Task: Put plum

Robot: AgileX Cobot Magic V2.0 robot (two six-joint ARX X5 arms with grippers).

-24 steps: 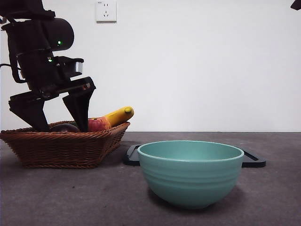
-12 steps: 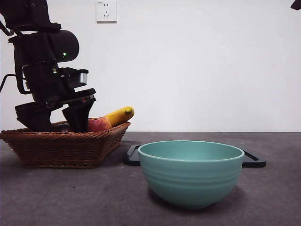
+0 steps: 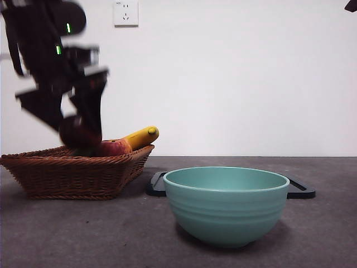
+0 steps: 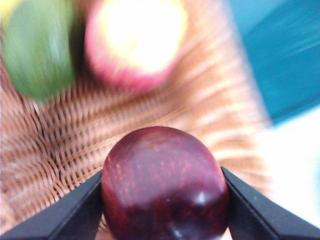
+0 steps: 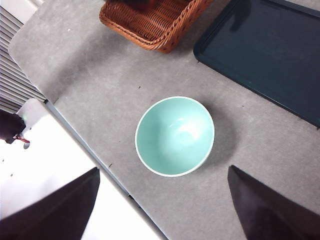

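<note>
My left gripper is shut on the plum, a glossy dark maroon fruit filling the space between the two black jaws. In the front view the same gripper is blurred by motion and holds the plum just above the wicker basket at the left. The basket weave lies right below the plum. My right gripper is open high above the table, over the teal bowl.
In the basket lie a red-yellow apple, a green fruit and a banana. The teal bowl stands front and centre. A dark tray lies behind it, beside the basket.
The left gripper went down into the basket, closed on the plum and has now risen with it, lifting it clear of the basket floor.
</note>
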